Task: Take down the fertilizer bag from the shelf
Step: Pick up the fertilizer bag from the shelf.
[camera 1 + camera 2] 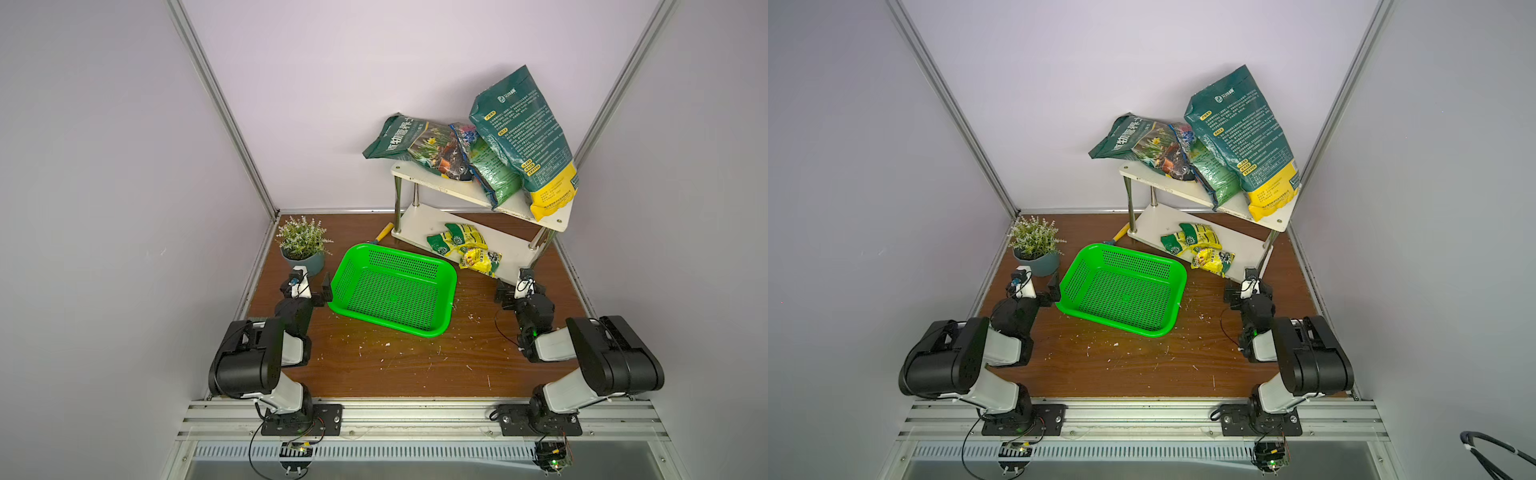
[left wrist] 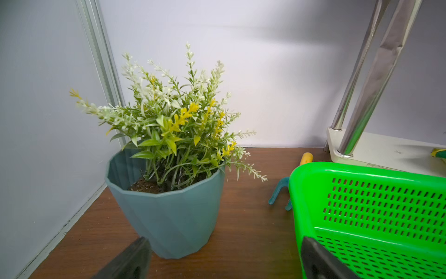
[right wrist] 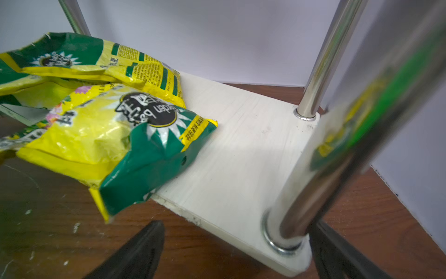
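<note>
Walled table (image 1: 395, 365); bags (image 1: 523, 137) are propped on shelf (image 1: 411, 172) top, basket (image 1: 399, 266) set in front, presumably for drop-off. Left tool (image 1: 316, 286), right tool (image 1: 515, 289): opened wide, empty.

The shelf (image 1: 417, 222) stands at the table's (image 1: 395, 365) far right corner with three bags (image 1: 492, 170) on its top board and three packets (image 1: 461, 243) on its lower board, the basket (image 1: 403, 266) before it mid-table, a tool (image 1: 384, 233) between them, and the plant (image 1: 303, 245) at the far left corner.
</note>
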Controlling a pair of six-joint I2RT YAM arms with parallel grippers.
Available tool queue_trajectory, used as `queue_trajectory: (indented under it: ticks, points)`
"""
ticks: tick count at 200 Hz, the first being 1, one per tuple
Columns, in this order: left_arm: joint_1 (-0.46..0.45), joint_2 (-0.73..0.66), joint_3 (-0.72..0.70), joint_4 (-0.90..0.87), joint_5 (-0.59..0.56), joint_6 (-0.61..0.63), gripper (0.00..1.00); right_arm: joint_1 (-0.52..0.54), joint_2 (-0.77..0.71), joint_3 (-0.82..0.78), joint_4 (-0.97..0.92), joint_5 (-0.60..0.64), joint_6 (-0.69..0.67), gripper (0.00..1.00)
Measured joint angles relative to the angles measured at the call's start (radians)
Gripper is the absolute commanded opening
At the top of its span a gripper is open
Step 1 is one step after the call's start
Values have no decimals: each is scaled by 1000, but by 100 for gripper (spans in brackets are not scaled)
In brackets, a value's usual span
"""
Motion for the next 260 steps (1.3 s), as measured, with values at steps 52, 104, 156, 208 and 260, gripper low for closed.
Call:
queue_trajectory:
  ticks: [52,104,156,208,260]
  points:
    - [-42,0,0,7,-4,38,100,-1,0,0,0,0,1,99]
    - [-43,-1,0,7,-19,38,100,1,-1,-1,2,-1,-4,100]
    - [-44,-7,-5,7,-30,42,100,78,-274,-123,27,0,-56,99]
    - [-47,-13,-19,21,-35,45,100,150,-471,-152,-39,2,-73,99]
    - [-81,-13,-18,25,-60,69,100,542,-658,56,-380,-82,-139,99]
